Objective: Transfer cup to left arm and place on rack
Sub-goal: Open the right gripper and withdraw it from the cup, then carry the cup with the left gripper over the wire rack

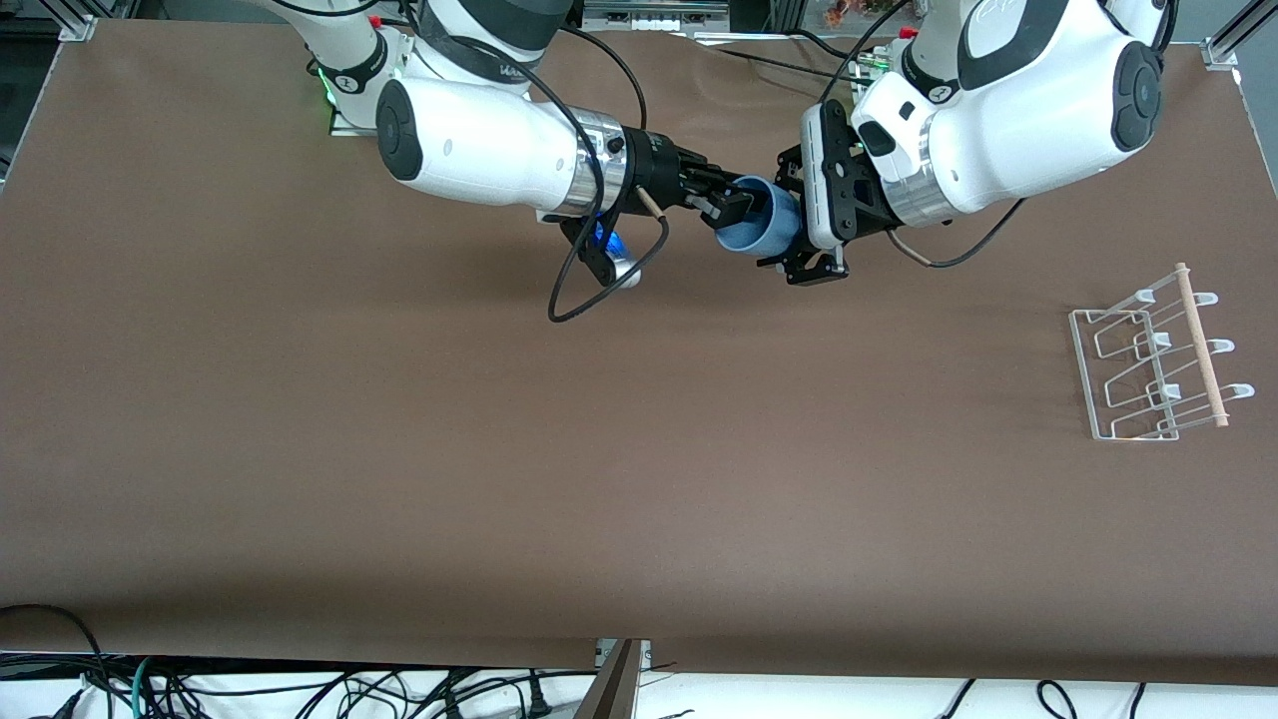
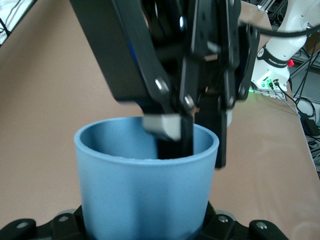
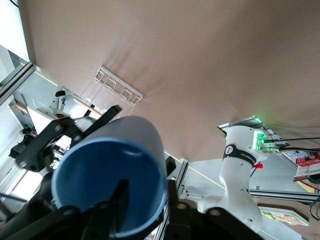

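Above the brown worktop [image 1: 399,449], my right pincer [image 1: 721,203] releases the rim of the small light-blue plastic cup [image 1: 759,232], mouth toward me, with my left pincer [image 1: 811,262] around its base for carrying to the clear wire rack [image 1: 1148,364].

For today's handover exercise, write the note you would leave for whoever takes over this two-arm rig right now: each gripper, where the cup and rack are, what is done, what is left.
Right gripper: opening to release the cup, one finger inside the rim, one outside, up in the air over the table's middle, toward the robots' bases.
Left gripper: around the cup's base end; whether it has clamped cannot be told.
Rack: lies on the table at the left arm's end, holding nothing.
Done: cup lifted and brought to the left gripper.
Left: confirm the left grip, finish releasing the right, carry the cup to the rack and set it on.
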